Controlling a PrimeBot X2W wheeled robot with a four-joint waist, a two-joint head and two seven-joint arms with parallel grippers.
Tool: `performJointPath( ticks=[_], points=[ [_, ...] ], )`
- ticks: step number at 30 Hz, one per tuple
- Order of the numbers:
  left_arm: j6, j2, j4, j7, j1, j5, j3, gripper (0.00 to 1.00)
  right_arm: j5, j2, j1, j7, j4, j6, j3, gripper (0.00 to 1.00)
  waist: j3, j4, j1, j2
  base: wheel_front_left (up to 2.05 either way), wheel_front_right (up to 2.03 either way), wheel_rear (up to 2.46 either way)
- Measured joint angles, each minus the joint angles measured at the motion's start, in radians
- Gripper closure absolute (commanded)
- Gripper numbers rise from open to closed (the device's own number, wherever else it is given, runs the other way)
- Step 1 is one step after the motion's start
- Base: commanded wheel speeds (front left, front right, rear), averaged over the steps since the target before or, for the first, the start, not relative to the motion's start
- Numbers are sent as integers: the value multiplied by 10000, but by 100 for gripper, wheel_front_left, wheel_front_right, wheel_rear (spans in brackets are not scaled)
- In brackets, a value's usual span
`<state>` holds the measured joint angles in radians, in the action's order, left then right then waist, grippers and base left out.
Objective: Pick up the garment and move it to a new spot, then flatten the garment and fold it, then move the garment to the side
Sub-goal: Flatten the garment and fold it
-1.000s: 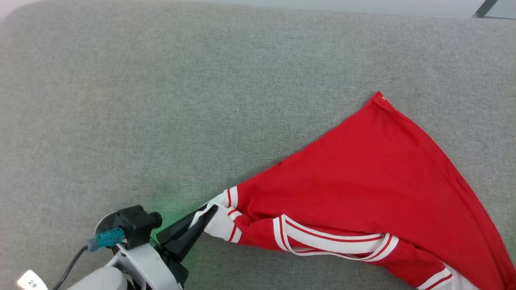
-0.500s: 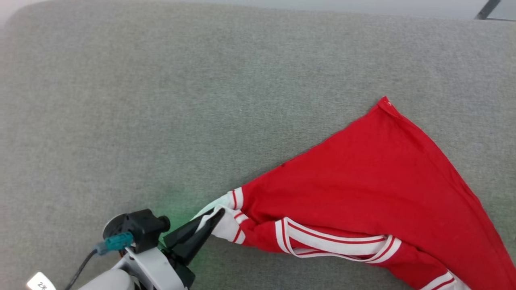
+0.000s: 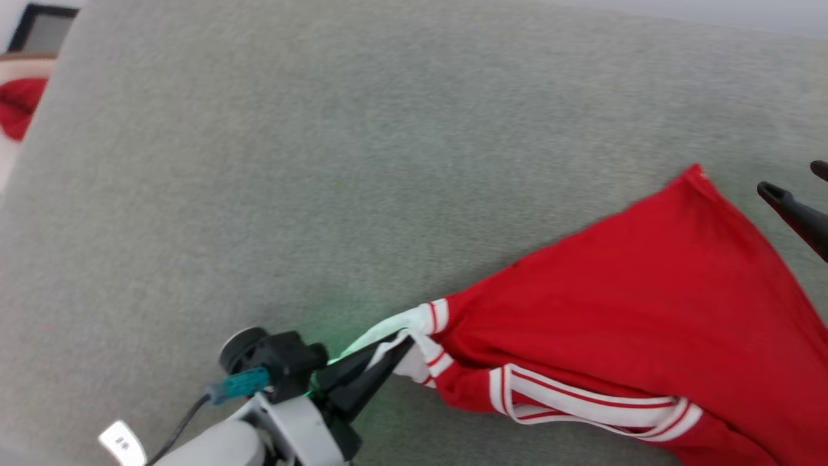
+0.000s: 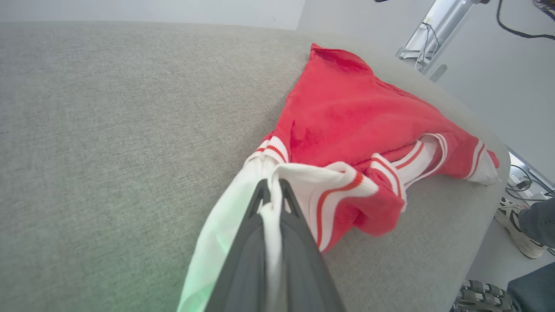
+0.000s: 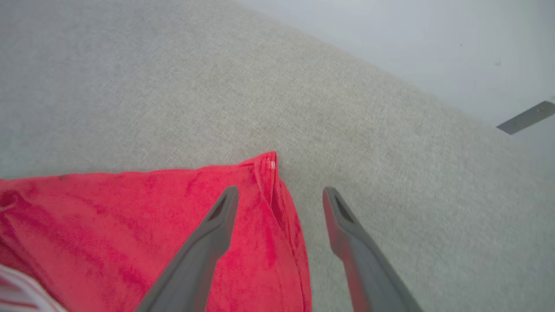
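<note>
1. Head view: the garment (image 3: 621, 285) sprawls on the grey fabric surface (image 3: 259, 162), near right side, and the left gripper (image 3: 404, 340) pinches its white sleeve end.
2. Left wrist view: yep, jaws clamped tight on white cloth.
3. Right wrist view: right gripper (image 5: 282, 195) is spread wide above the red far corner, gripping nothing.

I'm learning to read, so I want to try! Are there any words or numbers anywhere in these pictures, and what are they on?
Nothing here can be read.
White tag, lower left of the head view: dark marks on it, too blurred to read.
Tiny white label on the corner of the red garment, right wrist view: too small to read.
</note>
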<state>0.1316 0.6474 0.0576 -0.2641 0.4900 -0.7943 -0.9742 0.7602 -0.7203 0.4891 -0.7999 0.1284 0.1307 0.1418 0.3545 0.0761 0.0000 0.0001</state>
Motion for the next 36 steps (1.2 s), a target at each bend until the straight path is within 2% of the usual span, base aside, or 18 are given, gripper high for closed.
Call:
performJointPath(
  ticks=[9, 15, 17, 18, 23, 31, 36],
  points=[
    [0, -610, 186, 0, 769, 115, -320, 100, -182, -497, 1774, -276, -2357, 0, 2011, 0, 512, 769, 0, 0, 0, 0, 0],
    [0, -780, 278, 0, 852, 117, -328, 100, 449, -763, 2149, -686, -2913, -2, 3149, 0, 830, 1005, 0, 0, 0, 0, 0],
    [0, -788, 307, 0, 856, 109, -318, 100, 545, -846, 2293, -614, -3001, -2, 3375, 79, 864, 1042, 0, 0, 0, 0, 0],
    [0, -786, 314, 0, 856, 90, -309, 100, 600, -844, 2343, -479, -3070, -2, 3442, 100, 858, 1043, 0, -1, 0, 0, 0],
    [0, -566, 111, 0, 884, -219, -128, 100, 782, -431, 2638, 660, -3781, 0, 3358, 100, 694, 956, 0, 0, 0, 0, 0],
    [0, 259, -420, 0, 1327, -470, -73, 100, 825, 245, 3416, 2537, -5321, 8, 2336, 100, 297, 588, 0, 0, 0, 0, 0],
    [2, 612, -479, 0, 2700, -1363, -531, 100, 368, 700, 4155, 3703, -6556, 13, 1421, 100, 169, 275, 0, 0, 0, 0, 0]
  ],
)
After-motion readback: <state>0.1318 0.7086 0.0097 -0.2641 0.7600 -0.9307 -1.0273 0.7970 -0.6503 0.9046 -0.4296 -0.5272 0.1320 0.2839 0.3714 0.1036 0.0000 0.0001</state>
